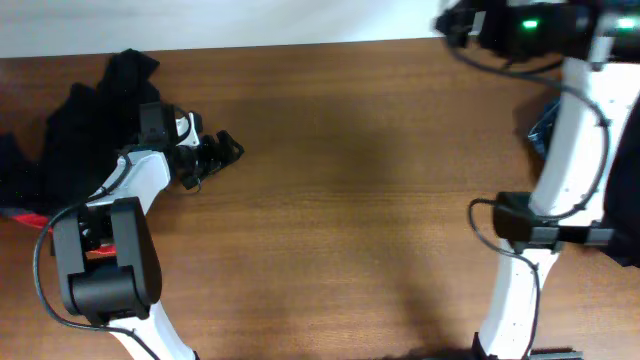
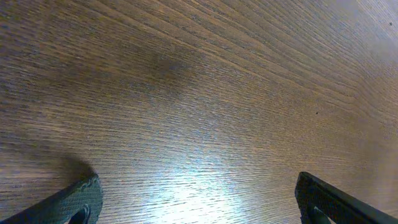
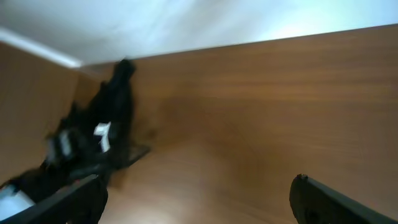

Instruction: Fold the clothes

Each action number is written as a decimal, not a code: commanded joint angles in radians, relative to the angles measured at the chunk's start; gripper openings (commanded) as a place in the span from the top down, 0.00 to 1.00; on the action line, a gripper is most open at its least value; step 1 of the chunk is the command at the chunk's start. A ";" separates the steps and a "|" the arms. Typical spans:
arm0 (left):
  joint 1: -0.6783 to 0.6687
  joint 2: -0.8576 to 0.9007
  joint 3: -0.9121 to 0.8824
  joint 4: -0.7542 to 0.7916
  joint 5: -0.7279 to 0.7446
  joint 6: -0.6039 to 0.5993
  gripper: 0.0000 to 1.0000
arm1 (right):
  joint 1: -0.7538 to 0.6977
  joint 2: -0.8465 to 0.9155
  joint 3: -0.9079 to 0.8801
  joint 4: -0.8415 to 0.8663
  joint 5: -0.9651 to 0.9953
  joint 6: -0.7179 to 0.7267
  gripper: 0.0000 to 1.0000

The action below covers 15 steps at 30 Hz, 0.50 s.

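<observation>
The clothes [image 1: 95,115] lie as a limp black heap at the far left corner of the worktop [image 1: 350,200]. The heap spreads along the left edge toward the near side, where a red strip [image 1: 22,216] shows at its outer border. A bluish cloth [image 1: 541,128], dark and crumpled, sits at the right edge; the right arm [image 1: 575,150] hides most of it, and what garment it is cannot be told. The left arm [image 1: 130,190] rises from the near left part of the worktop and reaches along the heap's inner border. The left fingers [image 2: 78,200] stand wide apart with nothing in them. The wrist view shows only wood grain in the gap, and from overhead they sit just beside the heap, clear of the cloth, pointing toward the middle of the worktop. The right fingers [image 3: 339,200] are also wide apart and empty. They are raised over the far edge toward the right corner and aimed across the worktop at the left heap, which is blurred in that view. For room to move, bare wood runs from the heap's inner border across to the right arm, and from the far edge to the near edge. The far edge meets a pale wall [image 1: 250,20]. At the left and right edges, cloth reaches the limit of the overhead view.
</observation>
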 commanded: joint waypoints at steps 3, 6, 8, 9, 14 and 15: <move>0.008 0.051 -0.034 -0.020 -0.100 0.005 0.01 | 0.176 -0.037 0.012 -0.004 0.156 -0.016 0.01; 0.008 0.051 -0.034 -0.020 -0.100 0.005 0.01 | 0.200 -0.037 0.012 -0.006 0.163 -0.014 0.01; 0.008 0.051 -0.034 -0.020 -0.100 0.005 0.01 | 0.205 -0.037 0.012 -0.006 0.155 -0.014 0.01; 0.008 0.051 -0.034 -0.020 -0.100 0.005 0.01 | 0.205 -0.037 0.012 -0.006 0.148 -0.015 0.01; 0.008 0.051 -0.034 -0.020 -0.100 0.005 0.01 | 0.206 -0.045 0.012 -0.006 0.117 -0.172 0.01; 0.008 0.051 -0.034 -0.020 -0.100 0.005 0.01 | 0.206 -0.050 0.012 -0.006 0.105 -0.216 0.01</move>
